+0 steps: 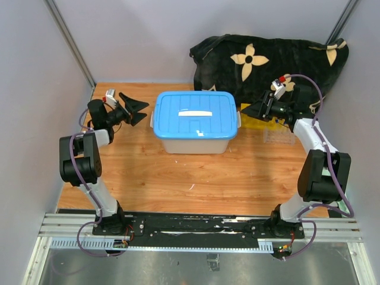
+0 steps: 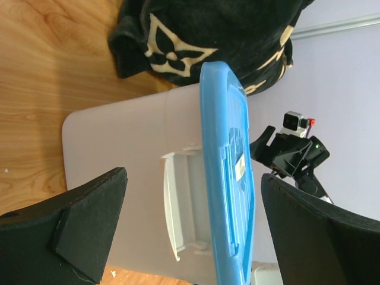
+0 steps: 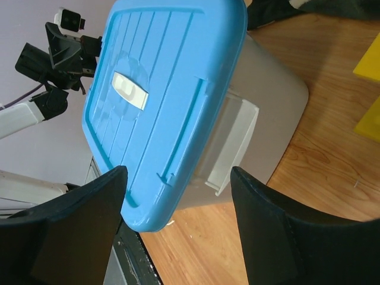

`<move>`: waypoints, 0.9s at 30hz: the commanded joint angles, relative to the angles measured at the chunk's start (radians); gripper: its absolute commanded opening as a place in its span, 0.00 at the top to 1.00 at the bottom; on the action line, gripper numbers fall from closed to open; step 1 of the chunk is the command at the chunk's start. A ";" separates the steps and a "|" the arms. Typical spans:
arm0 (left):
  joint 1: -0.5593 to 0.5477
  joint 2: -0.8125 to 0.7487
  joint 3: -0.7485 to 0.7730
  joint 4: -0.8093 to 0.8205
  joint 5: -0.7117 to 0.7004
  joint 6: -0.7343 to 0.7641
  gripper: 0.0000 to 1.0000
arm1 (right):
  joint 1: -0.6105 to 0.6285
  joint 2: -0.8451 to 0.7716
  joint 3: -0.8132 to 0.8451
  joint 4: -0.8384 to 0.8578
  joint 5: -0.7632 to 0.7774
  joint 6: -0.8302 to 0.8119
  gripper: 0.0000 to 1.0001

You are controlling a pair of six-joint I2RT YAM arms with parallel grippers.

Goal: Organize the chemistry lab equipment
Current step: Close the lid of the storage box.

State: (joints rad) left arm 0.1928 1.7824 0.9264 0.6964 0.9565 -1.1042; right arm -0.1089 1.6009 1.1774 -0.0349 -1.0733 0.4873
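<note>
So the bin (image 1: 196, 133) sat mid table (image 1: 178, 178) w/ its blue lid (image 1: 196, 114) on, and both arms flanked it: left gripper (image 1: 135, 110) and right gripper (image 1: 254, 111) each spread open, holding nothing, aimed at the bin's side latches. Lid on fits either gear still to go in or already packed and shut, can't tell which tbh. Some clear rack-looking thing (image 1: 278, 136) and yellow bits lay by the right arm, too hidden to ID.

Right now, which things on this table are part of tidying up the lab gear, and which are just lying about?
Part of the job:
- storage bin with its blue lid on
- clear rack by the right gripper
- left gripper, open beside the bin

Lying about:
- black flowered bag at the back
</note>
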 commanded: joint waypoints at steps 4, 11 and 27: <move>-0.053 0.015 0.004 -0.002 0.057 0.052 0.01 | -0.013 0.043 -0.020 -0.037 -0.008 -0.062 0.28; -0.087 0.037 0.009 -0.009 0.064 0.053 0.01 | -0.014 0.081 -0.032 -0.013 -0.020 -0.046 0.28; -0.121 0.048 0.039 -0.009 0.065 0.034 0.01 | 0.028 0.143 -0.066 0.171 -0.090 0.104 0.27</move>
State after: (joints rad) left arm 0.0864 1.8191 0.9344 0.6777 1.0012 -1.0714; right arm -0.1040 1.7313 1.1282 0.0879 -1.1301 0.5594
